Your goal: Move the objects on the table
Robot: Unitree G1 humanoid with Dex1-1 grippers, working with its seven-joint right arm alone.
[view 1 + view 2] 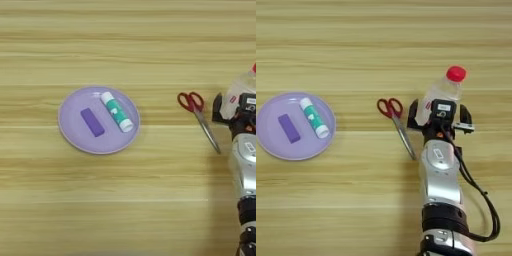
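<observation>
We see a light wooden table point(125, 40) with horizontal planks. Directly on it are a lilac plate point(70, 131) at left, red-handled scissors point(397, 123) right of it, and a clear bottle point(438, 95) beside those.

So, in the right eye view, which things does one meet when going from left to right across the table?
Purple block → glue stick, both on the lilac plate → red-handled scissors → clear bottle with red cap, with the right gripper around it.

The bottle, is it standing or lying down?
Standing: the bottle rests on its base, red cap at the top.
</observation>
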